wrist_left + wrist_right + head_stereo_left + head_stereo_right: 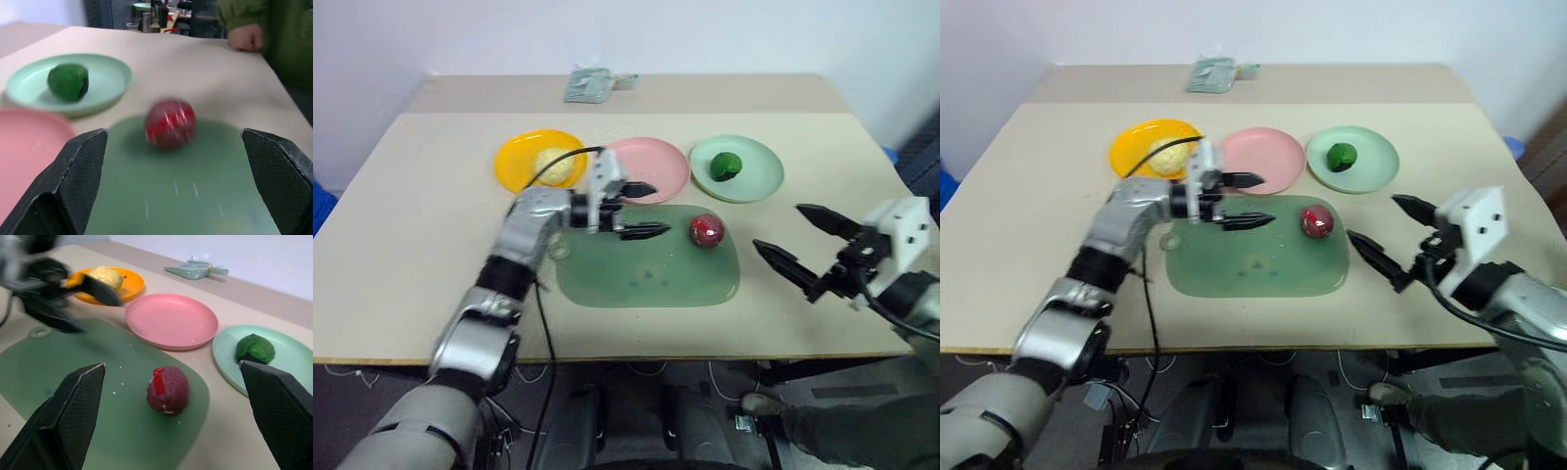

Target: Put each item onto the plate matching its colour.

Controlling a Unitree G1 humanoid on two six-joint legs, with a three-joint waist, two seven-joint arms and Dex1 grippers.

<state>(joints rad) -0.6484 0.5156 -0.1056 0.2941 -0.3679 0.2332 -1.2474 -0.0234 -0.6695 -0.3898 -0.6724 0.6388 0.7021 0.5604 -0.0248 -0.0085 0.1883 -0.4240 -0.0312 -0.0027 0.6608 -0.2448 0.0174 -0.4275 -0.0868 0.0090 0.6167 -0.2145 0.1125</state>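
A shiny red-maroon ball with a brighter red patch on its skin lies on the right part of a translucent green mat, a rounded rectangle with a small hole at its far left corner. Beyond the mat stand three round shallow plastic plates in a row: the yellow plate on the left bearing a pale yellow bumpy toy, the bare pink plate in the middle, and the mint green plate on the right bearing a dark green knobbly ball.

The left gripper hangs over the mat's far edge, pointing right toward the red ball, black textured fingers wide apart and empty. The right gripper hovers right of the mat, fingers likewise spread and empty.

The left wrist view adds a person's hand in a green sleeve at the table's edge; the red ball is blurred there. A crinkled pale green packet lies at the far edge of the table.
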